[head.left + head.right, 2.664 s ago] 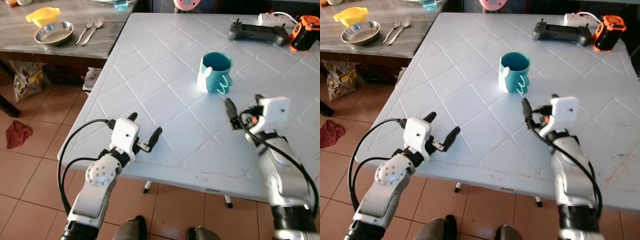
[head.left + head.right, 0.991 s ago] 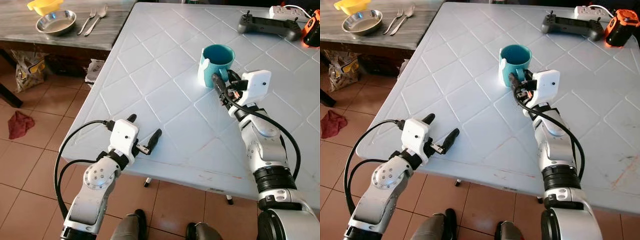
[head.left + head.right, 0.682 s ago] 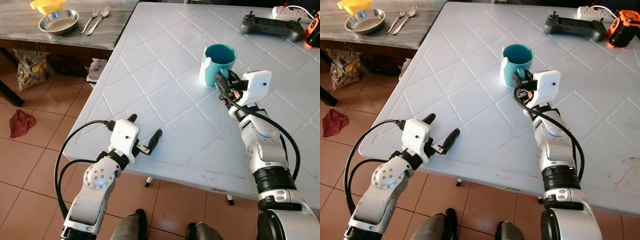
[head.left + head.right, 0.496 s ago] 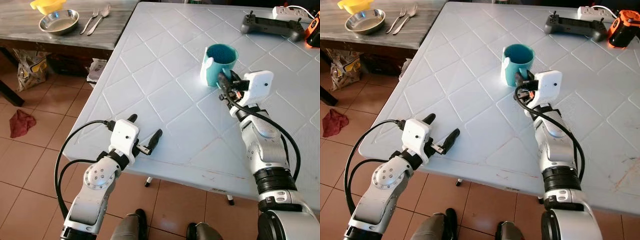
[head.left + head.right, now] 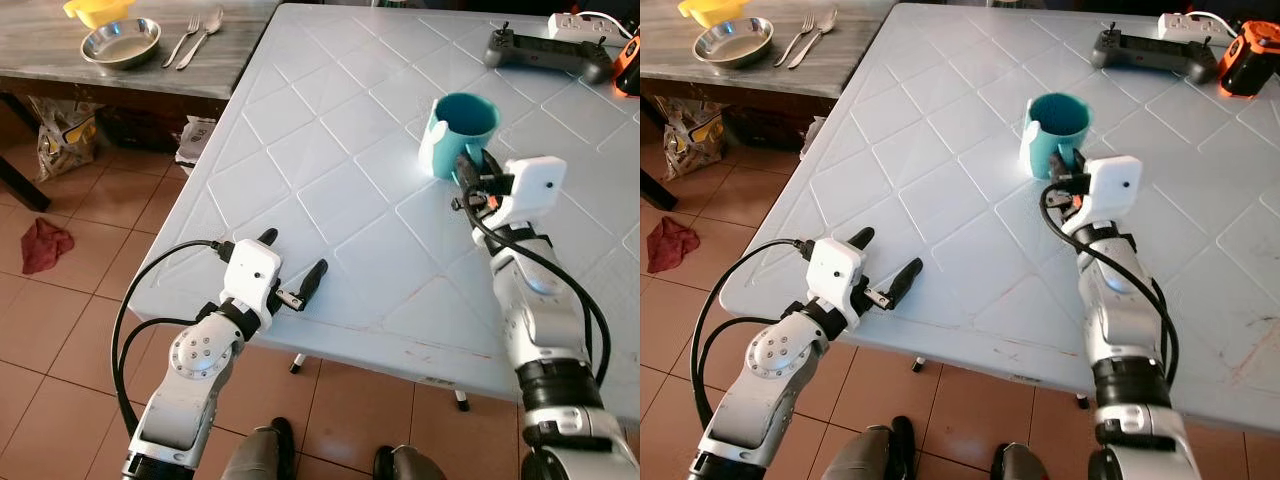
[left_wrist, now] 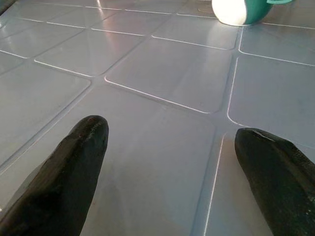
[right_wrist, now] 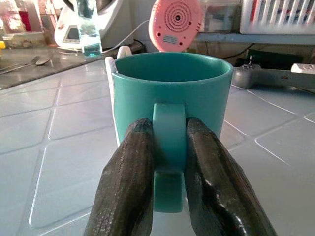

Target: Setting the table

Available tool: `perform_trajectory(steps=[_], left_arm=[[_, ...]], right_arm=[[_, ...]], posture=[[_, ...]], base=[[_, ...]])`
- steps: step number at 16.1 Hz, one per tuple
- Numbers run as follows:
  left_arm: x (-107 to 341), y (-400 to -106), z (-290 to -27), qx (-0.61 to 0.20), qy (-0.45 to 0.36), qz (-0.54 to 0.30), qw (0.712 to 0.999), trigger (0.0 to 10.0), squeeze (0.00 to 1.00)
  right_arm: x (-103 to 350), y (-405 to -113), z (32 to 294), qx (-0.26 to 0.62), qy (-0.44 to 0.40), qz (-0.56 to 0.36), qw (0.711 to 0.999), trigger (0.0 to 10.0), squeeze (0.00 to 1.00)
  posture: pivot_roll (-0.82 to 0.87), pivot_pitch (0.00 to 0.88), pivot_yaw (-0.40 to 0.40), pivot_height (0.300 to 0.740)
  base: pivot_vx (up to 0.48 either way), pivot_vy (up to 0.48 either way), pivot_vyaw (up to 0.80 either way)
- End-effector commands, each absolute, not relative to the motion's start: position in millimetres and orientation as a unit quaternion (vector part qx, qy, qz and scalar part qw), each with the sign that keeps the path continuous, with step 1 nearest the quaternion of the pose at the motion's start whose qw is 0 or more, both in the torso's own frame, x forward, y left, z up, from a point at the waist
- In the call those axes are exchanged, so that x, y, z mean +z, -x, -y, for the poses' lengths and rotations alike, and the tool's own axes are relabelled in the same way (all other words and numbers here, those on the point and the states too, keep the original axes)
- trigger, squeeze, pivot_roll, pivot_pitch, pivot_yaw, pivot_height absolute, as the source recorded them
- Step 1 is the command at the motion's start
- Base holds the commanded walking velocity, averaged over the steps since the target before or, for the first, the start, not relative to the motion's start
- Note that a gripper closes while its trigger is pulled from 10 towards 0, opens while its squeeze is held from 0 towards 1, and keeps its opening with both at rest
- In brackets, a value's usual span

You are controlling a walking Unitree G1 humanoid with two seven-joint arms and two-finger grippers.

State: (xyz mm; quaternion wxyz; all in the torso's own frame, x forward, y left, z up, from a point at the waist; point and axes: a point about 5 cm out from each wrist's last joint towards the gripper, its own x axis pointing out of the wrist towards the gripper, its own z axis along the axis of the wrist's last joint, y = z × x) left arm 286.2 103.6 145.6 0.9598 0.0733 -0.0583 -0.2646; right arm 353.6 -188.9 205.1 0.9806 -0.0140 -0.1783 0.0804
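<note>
Left eye view: we record a teal mug [image 5: 462, 133] standing upright on the white table [image 5: 330, 150], mouth up, handle turned toward us. Our right gripper [image 5: 470, 178] is at that handle, its arm reaching in from the near edge. Our left gripper [image 5: 292, 268] hovers low over the table's near left corner, fingers spread wide with nothing between them, well apart from the mug. At the far edge lie a grey controller [image 5: 545, 52] and an orange object [image 5: 629, 70]. On the wooden side table [image 5: 60, 70] to the left: a steel bowl [image 5: 120, 42], a yellow bowl [image 5: 98, 10], a fork and spoon [image 5: 195, 38].

Left wrist view: two black fingertips [image 6: 69, 172] stand far apart above bare table panels; the mug's base appears distantly ahead.

Right wrist view: both fingers [image 7: 129, 182] are closed narrowly onto the mug's vertical handle [image 7: 169, 147], one on each side. Behind the mug is a pink round item [image 7: 175, 22], possibly a small fan.
</note>
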Motion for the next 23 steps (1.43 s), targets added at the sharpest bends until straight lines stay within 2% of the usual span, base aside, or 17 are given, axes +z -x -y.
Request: perform_trajectory(steps=[1, 2, 3, 4, 5, 9, 13, 16, 19, 23], left_arm=[[141.9, -284.9, -101.7, -0.273, -0.082, 0.052, 0.957, 10.0, 0.0], [142.7, -285.8, -100.8, -0.273, -0.081, 0.054, 0.957, 10.0, 0.0], [144.0, -288.1, -99.4, -0.267, -0.077, 0.059, 0.959, 10.0, 0.0], [146.0, -290.5, -97.9, -0.261, -0.073, 0.066, 0.96, 10.0, 0.0], [146.8, -291.7, -97.4, -0.259, -0.072, 0.069, 0.961, 10.0, 0.0], [156.2, -308.8, -87.4, -0.227, -0.045, 0.095, 0.968, 10.0, 0.0], [156.8, -317.4, -78.4, -0.222, -0.034, 0.105, 0.969, 10.0, 0.0], [154.2, -318.0, -73.3, -0.241, -0.034, 0.105, 0.964, 10.0, 0.0], [156.4, -325.3, -74.2, -0.231, -0.035, 0.11, 0.966, 10.0, 0.0], [164.6, -333.5, -83.0, -0.201, -0.023, 0.117, 0.972, 10.0, 0.0]], right_arm=[[211.5, -349.2, 191.6, 0.075, 0.015, 0.191, 0.979, 0.0, 0.0], [212.7, -346.0, 191.1, 0.077, 0.012, 0.194, 0.978, 0.0, 0.0], [213.7, -338.4, 190.0, 0.082, 0.013, 0.198, 0.977, 3.0, 0.0], [215.4, -329.1, 187.4, 0.091, 0.018, 0.205, 0.974, 9.7, 0.0], [216.6, -325.3, 186.1, 0.093, 0.023, 0.209, 0.973, 10.0, 0.0], [232.3, -286.8, 172.7, 0.107, 0.046, 0.227, 0.967, 10.0, 0.0], [217.2, -247.5, 171.7, 0.107, 0.116, 0.185, 0.97, 10.0, 0.0], [206.7, -221.6, 173.8, 0.11, 0.134, 0.151, 0.973, 10.0, 0.0], [212.1, -212.9, 173.0, 0.086, 0.113, 0.151, 0.978, 10.0, 0.0], [215.6, -210.6, 165.1, 0.035, 0.076, 0.168, 0.982, 10.0, 0.0]], posture=[[0.13, 0.271, 0.056, 0.714], [0.12, 0.267, 0.056, 0.714], [0.11, 0.255, 0.05, 0.714], [0.1, 0.248, 0.047, 0.714], [0.1, 0.248, 0.047, 0.714], [0.05, 0.204, 0.02, 0.714], [-0.02, 0.156, 0.019, 0.714], [-0.04, 0.146, 0.039, 0.714], [-0.05, 0.138, 0.065, 0.714], [-0.04, 0.133, 0.055, 0.714]], base=[[0.0, 0.0, 0.0], [0.0, 0.0, 0.0], [0.0, 0.0, 0.0], [0.0, 0.0, 0.0], [0.0, 0.0, 0.0], [0.0, 0.0, 0.0], [0.0, 0.0, 0.0], [0.0, 0.0, 0.0], [0.0, 0.0, 0.0], [0.0, 0.0, 0.0]])
